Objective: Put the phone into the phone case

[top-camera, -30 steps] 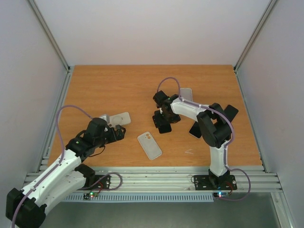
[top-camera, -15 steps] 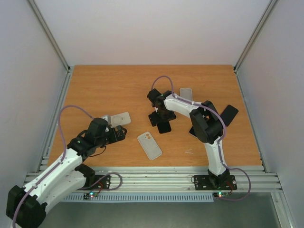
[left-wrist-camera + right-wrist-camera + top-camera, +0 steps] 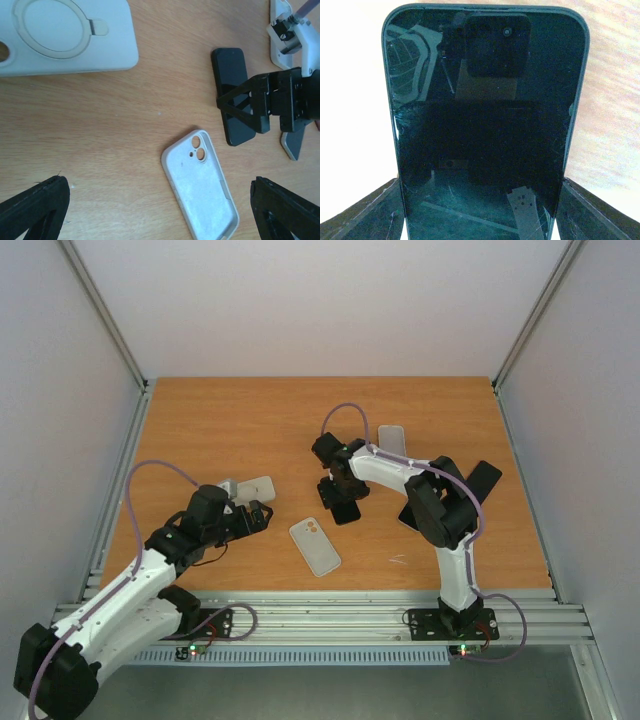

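Note:
The black phone (image 3: 347,506) lies on the table in my right gripper (image 3: 342,490), which is shut on its long sides. In the right wrist view the phone (image 3: 485,125) fills the frame between my fingers (image 3: 365,215). The open white phone case (image 3: 315,546) lies inside-up on the table, a little to the front-left of the phone. In the left wrist view the case (image 3: 200,187) lies between my wide-open left fingers (image 3: 35,210), with the held phone (image 3: 232,100) beyond it. My left gripper (image 3: 255,517) is open and empty, left of the case.
A second white case (image 3: 250,488) with a ring mark lies by my left gripper. A pale case (image 3: 391,438) lies behind the right arm. Two dark phones (image 3: 481,480) (image 3: 411,513) lie at the right. Rails border the table.
My right gripper has shifted slightly left and toward the near edge with the phone. My left gripper has edged slightly toward the case.

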You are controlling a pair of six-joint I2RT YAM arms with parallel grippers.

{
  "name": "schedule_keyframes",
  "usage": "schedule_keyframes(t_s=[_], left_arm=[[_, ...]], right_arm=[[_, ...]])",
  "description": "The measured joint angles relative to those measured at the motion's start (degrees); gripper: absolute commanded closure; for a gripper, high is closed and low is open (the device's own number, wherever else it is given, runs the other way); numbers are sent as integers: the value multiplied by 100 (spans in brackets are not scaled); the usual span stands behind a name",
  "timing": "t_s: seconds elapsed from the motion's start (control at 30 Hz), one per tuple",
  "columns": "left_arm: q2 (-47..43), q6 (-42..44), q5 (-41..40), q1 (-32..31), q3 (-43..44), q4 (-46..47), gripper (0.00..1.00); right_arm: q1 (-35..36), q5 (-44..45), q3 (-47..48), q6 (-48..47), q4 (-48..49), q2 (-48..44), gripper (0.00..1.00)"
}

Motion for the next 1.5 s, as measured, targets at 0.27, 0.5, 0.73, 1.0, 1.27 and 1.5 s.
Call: schedule_keyframes(t_s=[0.27,0.5,0.73,1.0,1.27,1.5], left_arm=[[702,-151,503,0,9,664,1],[1639,-297,1123,0,177,1443,1],[2555,-527,1528,-240,435,2387,1],[3064,-721,1572,-715,688,3156,7],[3257,-973,1661,-951,691,3779,32],[3283,-1156,1777,-1008,682,4223,61]], right_arm=[[0,20,-1128,79,334,-879,37],[44,-107,-1987,118,721,-2282,39],[348,-352,-2568,321,1213,-3119,40],[645,-529,-2997,557,1738,-3713,40],[675,-841,-3281,761,2243,-3923,40],[675,-1204,-3506,938,2730,-3950,40]])
